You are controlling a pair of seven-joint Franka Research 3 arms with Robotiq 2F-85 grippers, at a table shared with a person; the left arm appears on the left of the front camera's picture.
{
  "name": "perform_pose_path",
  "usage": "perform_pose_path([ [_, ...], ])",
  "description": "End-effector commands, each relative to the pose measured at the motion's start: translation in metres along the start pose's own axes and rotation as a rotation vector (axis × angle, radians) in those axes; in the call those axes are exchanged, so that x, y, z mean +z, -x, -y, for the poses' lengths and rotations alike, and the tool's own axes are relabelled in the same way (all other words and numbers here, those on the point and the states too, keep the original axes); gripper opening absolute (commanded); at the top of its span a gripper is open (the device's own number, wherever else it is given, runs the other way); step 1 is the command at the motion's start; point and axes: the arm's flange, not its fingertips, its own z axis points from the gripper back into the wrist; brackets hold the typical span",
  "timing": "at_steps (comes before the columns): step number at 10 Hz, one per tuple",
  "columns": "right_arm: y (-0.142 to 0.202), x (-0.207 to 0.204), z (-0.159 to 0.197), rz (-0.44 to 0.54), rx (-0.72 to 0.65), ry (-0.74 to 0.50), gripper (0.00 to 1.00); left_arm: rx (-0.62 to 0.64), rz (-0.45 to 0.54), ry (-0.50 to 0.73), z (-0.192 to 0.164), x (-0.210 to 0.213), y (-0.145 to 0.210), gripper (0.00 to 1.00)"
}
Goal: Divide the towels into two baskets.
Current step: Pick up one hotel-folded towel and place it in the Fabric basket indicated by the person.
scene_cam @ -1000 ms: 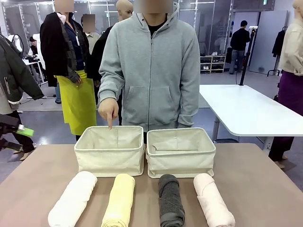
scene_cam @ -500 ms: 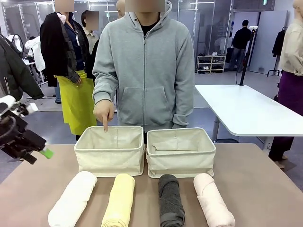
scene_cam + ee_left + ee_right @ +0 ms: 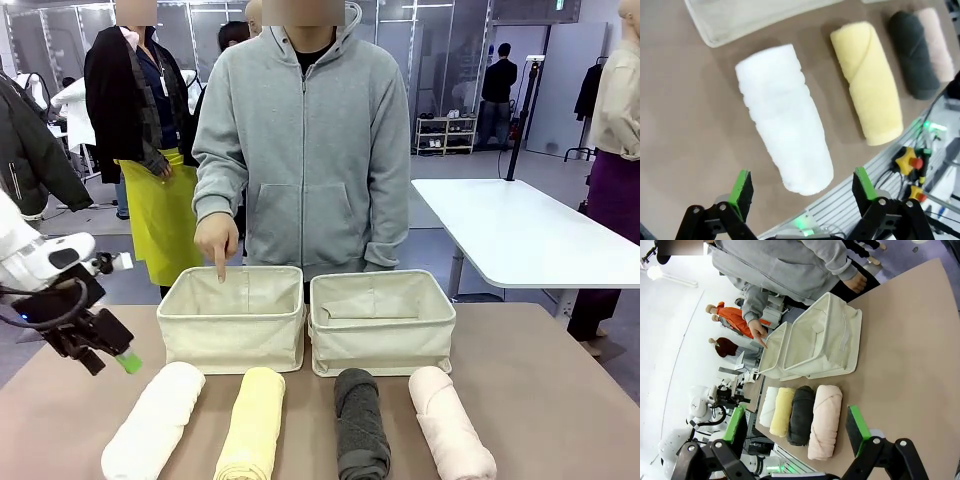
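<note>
At table's left, my left gripper [image 3: 110,361] wide, empty, near white towel [image 3: 153,423], yellow towel [image 3: 252,424], dark grey towel [image 3: 360,425], pink towel [image 3: 450,423] before left basket [image 3: 232,338], right basket [image 3: 385,347], person's hand [image 3: 216,240] pointing into left one, my right gripper [image 3: 796,427] wide, empty.

Plain solid colours throughout: white towel [image 3: 152,420], pale yellow towel [image 3: 252,423], dark grey towel [image 3: 360,423], pale pink towel [image 3: 450,422]. Cream on left basket [image 3: 232,338] and right basket [image 3: 380,346]. Dull brown table [image 3: 560,400]. Light grey hoodie [image 3: 320,150]. Black left gripper [image 3: 802,186] and right gripper [image 3: 796,425], bright green pads [image 3: 741,187].
</note>
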Motion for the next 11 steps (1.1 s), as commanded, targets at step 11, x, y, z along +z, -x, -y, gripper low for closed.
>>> perform_pose_path([
  [11, 0.0, 0.002, -0.003, 0.009, 0.008, -0.012, 1.0, 0.186, -0.067, -0.158, 0.012, -0.099, 0.01, 1.0],
])
